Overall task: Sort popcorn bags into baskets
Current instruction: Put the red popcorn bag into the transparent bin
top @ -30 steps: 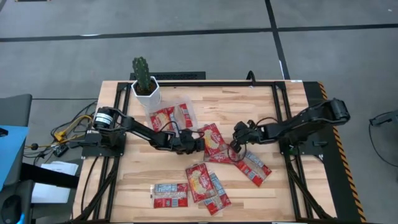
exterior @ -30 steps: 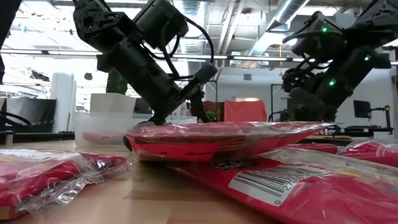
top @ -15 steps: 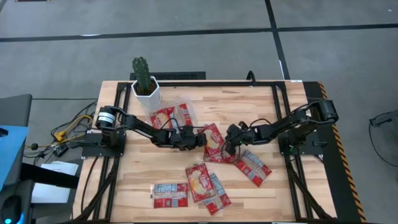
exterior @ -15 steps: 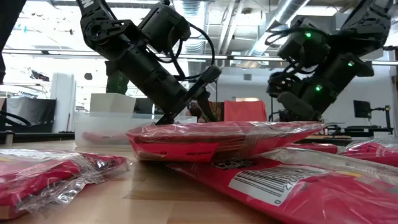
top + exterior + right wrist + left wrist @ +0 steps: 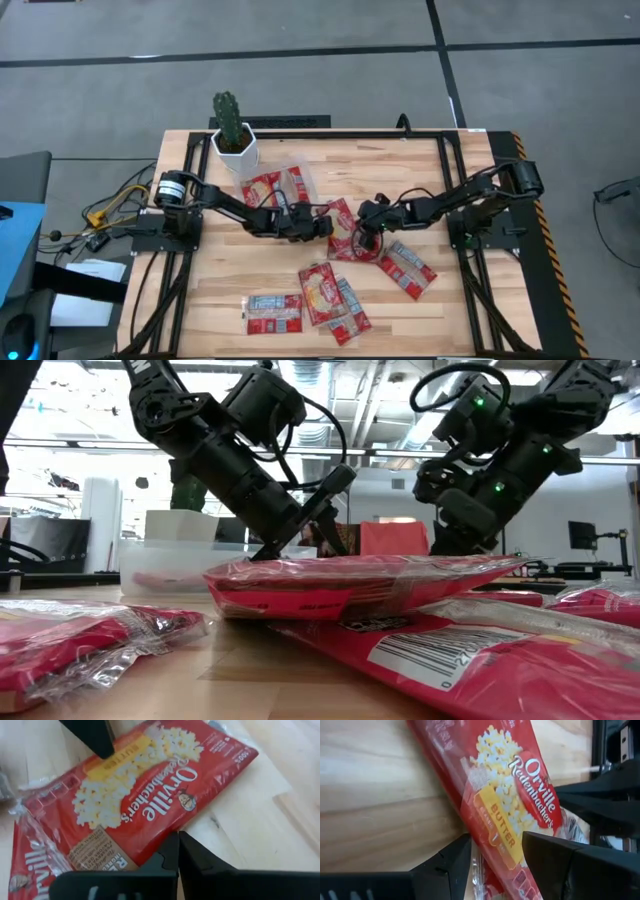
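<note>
A red popcorn bag (image 5: 346, 230) lies flat mid-table, partly on another bag; it also shows in the low view (image 5: 350, 585). My left gripper (image 5: 322, 226) is open at the bag's left end, a finger on each side of its edge (image 5: 492, 865). My right gripper (image 5: 366, 228) is shut at the bag's right side, low by the table (image 5: 450, 545). The clear tray (image 5: 306, 172) behind the left arm holds two bags. Several more bags lie toward the near edge (image 5: 320, 293). My left gripper has its open fingers (image 5: 445, 870) on either side of the bag's clear seam edge (image 5: 485, 862); I cannot tell whether they touch it. My right gripper has its shut fingertips (image 5: 172, 842) against the bag's long right edge (image 5: 165, 832), slanting down from the table's right. The bag lies flat.
A white pot with a cactus (image 5: 234, 145) stands at the far left corner beside the tray. One bag (image 5: 405, 268) lies just near of the right gripper; others (image 5: 272, 312) sit by the near edge. Bare wood shows at the far right.
My right gripper has moved toward the table's left to the middle bag's right edge. My left gripper has shifted a little toward the far right, to the bag's left end, and stayed open. The bag has hardly moved.
</note>
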Robot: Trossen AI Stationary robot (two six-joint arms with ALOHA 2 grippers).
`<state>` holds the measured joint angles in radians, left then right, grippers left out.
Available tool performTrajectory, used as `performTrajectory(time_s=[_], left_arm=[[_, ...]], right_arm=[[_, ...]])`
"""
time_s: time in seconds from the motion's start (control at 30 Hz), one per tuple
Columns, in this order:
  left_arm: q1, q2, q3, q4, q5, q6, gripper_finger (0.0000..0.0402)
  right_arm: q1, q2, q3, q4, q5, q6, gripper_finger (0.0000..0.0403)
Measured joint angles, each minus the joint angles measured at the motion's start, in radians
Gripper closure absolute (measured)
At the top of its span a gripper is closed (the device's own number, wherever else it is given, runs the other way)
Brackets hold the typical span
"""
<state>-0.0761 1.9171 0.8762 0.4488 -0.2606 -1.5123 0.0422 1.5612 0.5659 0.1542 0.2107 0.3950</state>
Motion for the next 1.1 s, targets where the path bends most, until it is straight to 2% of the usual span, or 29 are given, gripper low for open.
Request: performTrajectory(time_s=[0.07,0.27,0.63,0.8,0.93,1.1], left_arm=[[-0.006,0.0,0.001,-0.016,0.017,0.002,0.0237],[-0.011,-0.003,0.003,-0.118,-0.017,-0.095,0.0237],[-0.012,-0.001,0.001,-0.046,-0.042,-0.077,0.0237],[-0.013,-0.001,0.001,-0.04,-0.027,-0.067,0.0241],[-0.011,0.0,0.0,-0.024,0.01,-0.067,0.0282],[-0.015,-0.008,-0.002,0.02,0.073,-0.071,0.0379]], right_arm=[[0.0,0.0,0.0,-0.018,-0.002,-0.001,0.0385],[0.0,0.0,0.0,-0.005,-0.003,-0.002,0.0385],[0.005,0.131,0.04,0.073,-0.059,-0.004,0.0387],[0.007,0.142,0.072,0.057,-0.064,-0.005,0.0377],[-0.005,0.111,0.077,0.016,-0.09,-0.004,0.0377],[-0.013,0.018,0.077,-0.073,-0.097,-0.027,0.0385]])
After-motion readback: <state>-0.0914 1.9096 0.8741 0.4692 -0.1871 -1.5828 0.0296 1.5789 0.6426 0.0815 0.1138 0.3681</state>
